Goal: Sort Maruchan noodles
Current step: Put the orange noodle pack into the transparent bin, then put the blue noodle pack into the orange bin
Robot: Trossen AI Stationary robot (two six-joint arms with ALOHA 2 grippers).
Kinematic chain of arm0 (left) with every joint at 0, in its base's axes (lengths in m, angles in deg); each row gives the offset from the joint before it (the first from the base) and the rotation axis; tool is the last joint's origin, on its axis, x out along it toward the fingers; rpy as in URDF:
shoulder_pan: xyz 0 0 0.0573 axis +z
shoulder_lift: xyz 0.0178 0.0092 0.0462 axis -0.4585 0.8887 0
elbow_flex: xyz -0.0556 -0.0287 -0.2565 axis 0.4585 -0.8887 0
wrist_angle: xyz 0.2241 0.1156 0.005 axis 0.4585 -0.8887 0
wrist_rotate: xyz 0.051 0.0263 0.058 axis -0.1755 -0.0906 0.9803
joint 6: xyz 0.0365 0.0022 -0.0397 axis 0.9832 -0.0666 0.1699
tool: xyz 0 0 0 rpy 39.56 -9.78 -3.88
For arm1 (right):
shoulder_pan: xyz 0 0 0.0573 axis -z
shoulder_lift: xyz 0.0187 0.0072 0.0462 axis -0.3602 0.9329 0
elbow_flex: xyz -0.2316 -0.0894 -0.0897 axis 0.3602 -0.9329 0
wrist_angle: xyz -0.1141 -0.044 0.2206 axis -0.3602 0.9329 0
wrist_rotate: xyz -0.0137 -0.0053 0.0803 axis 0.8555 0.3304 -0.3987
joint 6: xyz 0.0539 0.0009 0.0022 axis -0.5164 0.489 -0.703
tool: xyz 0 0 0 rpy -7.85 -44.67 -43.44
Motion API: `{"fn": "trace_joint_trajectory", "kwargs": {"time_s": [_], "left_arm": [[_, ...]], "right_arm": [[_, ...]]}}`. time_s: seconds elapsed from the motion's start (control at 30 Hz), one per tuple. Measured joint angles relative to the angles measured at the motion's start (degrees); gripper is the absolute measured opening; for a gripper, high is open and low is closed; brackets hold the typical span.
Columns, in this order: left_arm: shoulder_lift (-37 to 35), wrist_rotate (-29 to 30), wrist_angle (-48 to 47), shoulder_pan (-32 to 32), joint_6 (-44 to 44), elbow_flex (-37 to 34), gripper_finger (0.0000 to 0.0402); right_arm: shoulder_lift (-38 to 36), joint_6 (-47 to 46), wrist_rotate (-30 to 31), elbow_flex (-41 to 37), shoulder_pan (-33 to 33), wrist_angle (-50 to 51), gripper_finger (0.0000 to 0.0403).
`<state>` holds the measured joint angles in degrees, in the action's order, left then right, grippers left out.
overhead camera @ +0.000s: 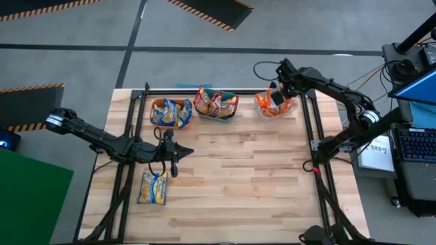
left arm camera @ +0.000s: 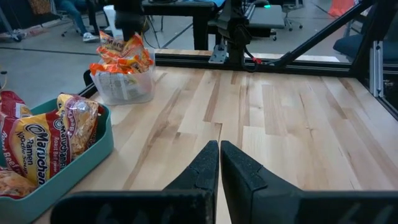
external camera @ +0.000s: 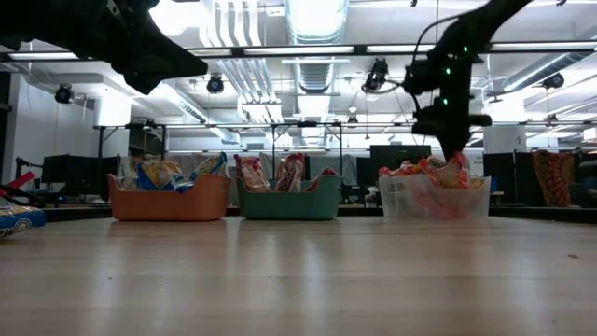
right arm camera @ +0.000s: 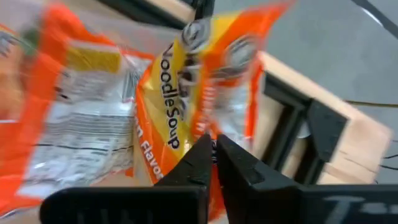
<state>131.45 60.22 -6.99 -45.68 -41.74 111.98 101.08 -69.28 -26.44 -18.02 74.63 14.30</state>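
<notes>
Maruchan packets fill three bins at the table's far edge. Blue-and-yellow ones are in the orange bin (overhead camera: 170, 112), maroon ones in the green bin (overhead camera: 216, 104), and orange-red ones in the clear bin (overhead camera: 276, 105). One blue-and-yellow packet (overhead camera: 152, 188) lies flat on the table near the left edge. My right gripper (right arm camera: 214, 142) is shut, slanting down over the clear bin (external camera: 434, 196), with an upright orange packet (right arm camera: 193, 81) just beyond its tips. My left gripper (left arm camera: 219, 149) is shut and empty, above the table's left middle (overhead camera: 187, 151). My right gripper hangs shut just above the orange packets in the clear bin. No packet shows between its fingertips, and I cannot tell whether they touch the upright packet (right arm camera: 180, 149) behind them.
A black frame rail (overhead camera: 310, 129) runs along the table's right side, and another (overhead camera: 133, 122) along the left. The wide wooden middle and near part of the table (overhead camera: 238, 177) holds only the lone packet. Desks and monitors stand in the room beyond.
</notes>
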Motion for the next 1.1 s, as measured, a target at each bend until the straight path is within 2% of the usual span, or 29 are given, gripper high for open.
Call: {"fn": "trace_joint_trajectory", "kwargs": {"time_s": [0.13,0.33,0.57,0.7,0.87,1.1], "left_arm": [[0.0,0.0,0.0,0.0,0.0,0.0,0.0000],[0.0,0.0,0.0,0.0,-0.1,0.0,0.0000],[0.0,0.0,0.0,0.0,-2.0,0.0,0.0000],[0.0,0.0,0.0,0.0,-4.1,0.0,0.0000],[0.0,0.0,0.0,0.0,-7.5,0.0,0.0000],[0.1,-0.1,0.8,-1.3,-13.6,0.0,0.0000]], "right_arm": [[0.3,0.3,0.5,-5.7,0.0,-5.6,0.0009],[-1.7,0.8,3.8,-5.5,0.0,-1.3,0.0009],[-10.2,-2.3,4.0,-1.4,-1.3,1.6,0.0009],[-17.1,-6.2,0.3,-2.6,-4.7,1.5,0.0009],[-26.6,-11.6,-4.3,-9.4,-13.9,-3.7,0.0009],[-39.8,-14.3,-5.1,-26.3,-34.5,-21.9,0.0009]]}}
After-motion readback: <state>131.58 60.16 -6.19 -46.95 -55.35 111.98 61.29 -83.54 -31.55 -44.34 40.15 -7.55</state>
